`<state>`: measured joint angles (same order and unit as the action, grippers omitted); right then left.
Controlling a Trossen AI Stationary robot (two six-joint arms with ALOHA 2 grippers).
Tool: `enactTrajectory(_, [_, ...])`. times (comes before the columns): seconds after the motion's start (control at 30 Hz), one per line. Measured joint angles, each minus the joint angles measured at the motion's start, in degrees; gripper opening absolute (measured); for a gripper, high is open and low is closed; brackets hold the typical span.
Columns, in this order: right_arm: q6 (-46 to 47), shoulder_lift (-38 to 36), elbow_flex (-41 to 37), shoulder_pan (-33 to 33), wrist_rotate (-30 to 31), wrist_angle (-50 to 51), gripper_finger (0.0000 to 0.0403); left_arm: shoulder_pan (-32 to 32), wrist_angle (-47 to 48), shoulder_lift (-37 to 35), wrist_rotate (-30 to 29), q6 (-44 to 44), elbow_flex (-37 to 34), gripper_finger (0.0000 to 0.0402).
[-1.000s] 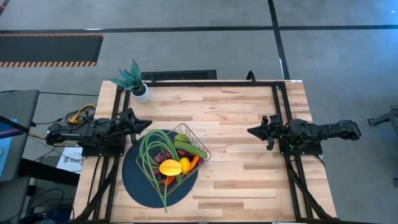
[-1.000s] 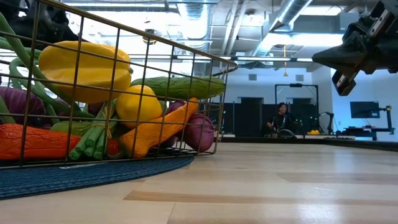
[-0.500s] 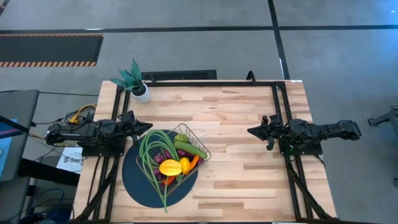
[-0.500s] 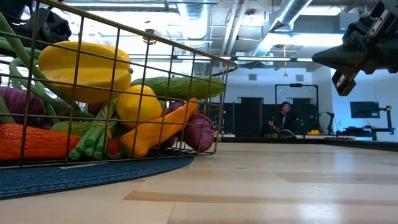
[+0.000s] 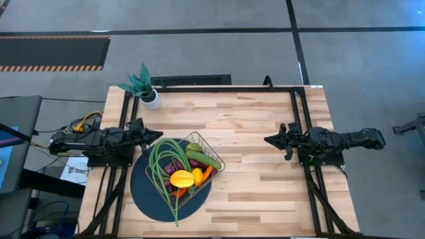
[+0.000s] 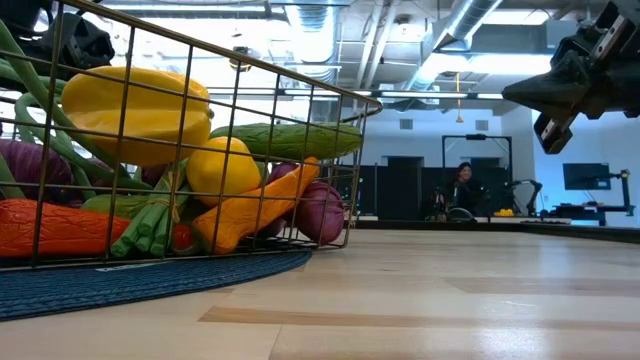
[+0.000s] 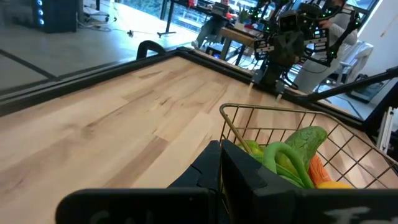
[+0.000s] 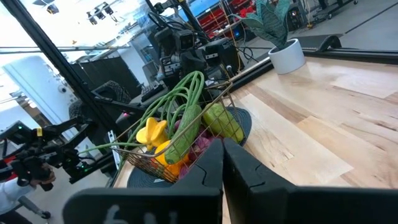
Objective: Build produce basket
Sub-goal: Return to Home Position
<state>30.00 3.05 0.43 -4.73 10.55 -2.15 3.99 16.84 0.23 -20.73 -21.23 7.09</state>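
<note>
Change: the left gripper [image 5: 157,133] has lowered slightly; the right gripper [image 5: 266,140] is unmoved at 3 o'clock.
Fingers: both pairs are pressed together and hold nothing.
Basket [image 5: 216,155]: on the dark mat [image 5: 143,194], 8 o'clock of table centre, holding the produce [image 5: 182,178].
Low view only: a distant person [image 6: 463,185], slightly shifted.
High view only: the beans [image 5: 159,182] trail past the basket toward 6 o'clock.

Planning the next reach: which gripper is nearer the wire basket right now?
Left. The left gripper is just beside the basket, off its left side; the right gripper is far across the table to its right.
</note>
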Motion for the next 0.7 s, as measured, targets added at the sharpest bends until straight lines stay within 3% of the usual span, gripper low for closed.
enactTrajectory(0.7, [0.00,0.00,0.00,0.00,0.00,-0.02,0.0022,0.00,4.76,0.02,-0.61,1.05,-0.02,0.0000])
